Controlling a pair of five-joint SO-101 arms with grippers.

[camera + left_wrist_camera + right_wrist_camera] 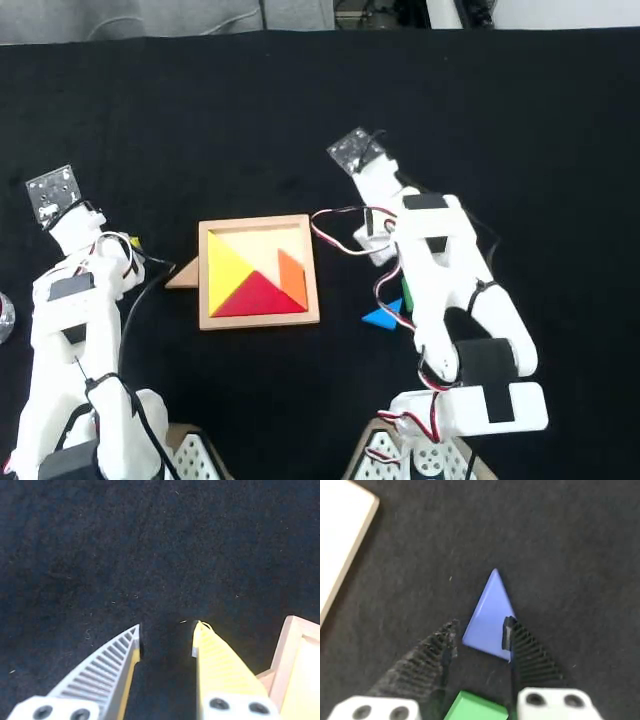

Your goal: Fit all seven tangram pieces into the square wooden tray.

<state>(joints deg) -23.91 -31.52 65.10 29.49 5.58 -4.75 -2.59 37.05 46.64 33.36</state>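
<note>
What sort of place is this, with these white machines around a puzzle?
Probably a robotics lab or hobby workbench: two white robot arms stand at a table draped in black cloth, with a wooden tray of coloured tangram pieces between them.

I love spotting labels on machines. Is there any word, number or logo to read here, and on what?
None can be read. The wooden tray and blue triangle are blank; the two speckled grey plates are too small to read.
</note>
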